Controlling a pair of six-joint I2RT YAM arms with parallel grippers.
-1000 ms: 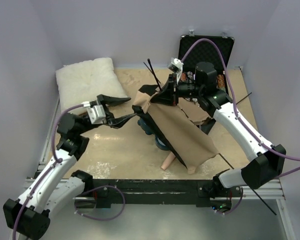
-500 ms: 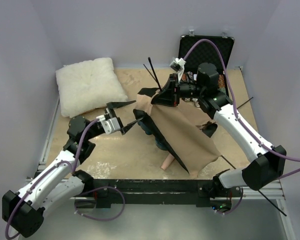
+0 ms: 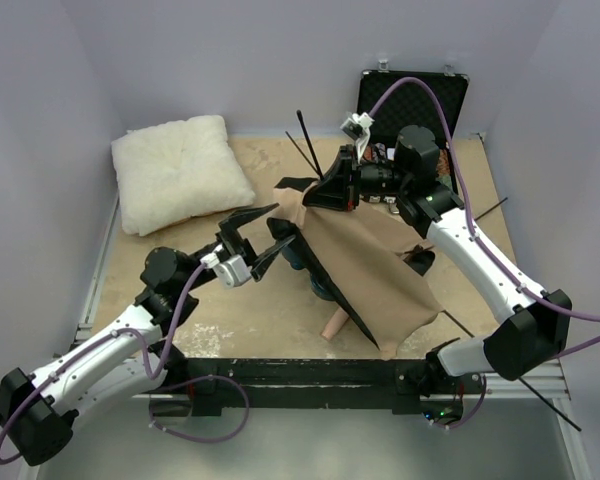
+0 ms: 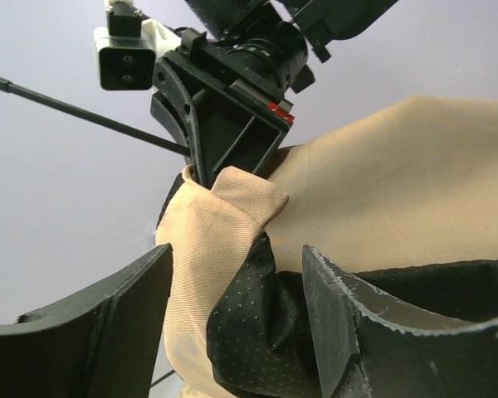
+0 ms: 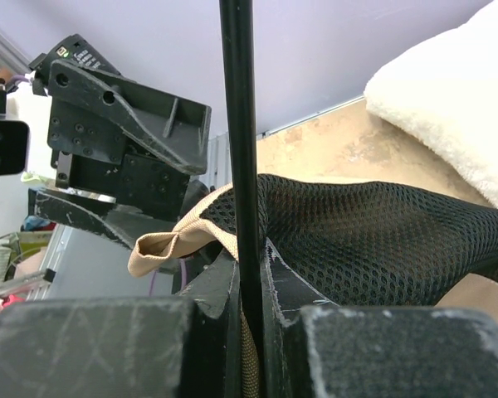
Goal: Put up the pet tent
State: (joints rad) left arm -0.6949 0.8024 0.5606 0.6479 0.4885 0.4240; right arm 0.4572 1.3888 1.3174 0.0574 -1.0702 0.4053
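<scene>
Pet tent (image 3: 365, 265) at mid surface, tan fabric with black mesh lining, sagging, its top corner lifted off the surface. Right pincer (image 3: 332, 190) is clamped on a thin dark pole (image 5: 239, 141) at that corner, with a fold of tan fabric bunched beside the fingers. Left pincer (image 3: 265, 235) has its jaws apart and grips nothing, just left of the tent's black edge. Surface (image 3: 250, 310) is a beige, mottled board. Pale lavender walls (image 3: 230, 60) on three sides. White fluffy pillow (image 3: 178, 170) in the back left corner. Open black case (image 3: 412, 100) at back right, against the wall.
</scene>
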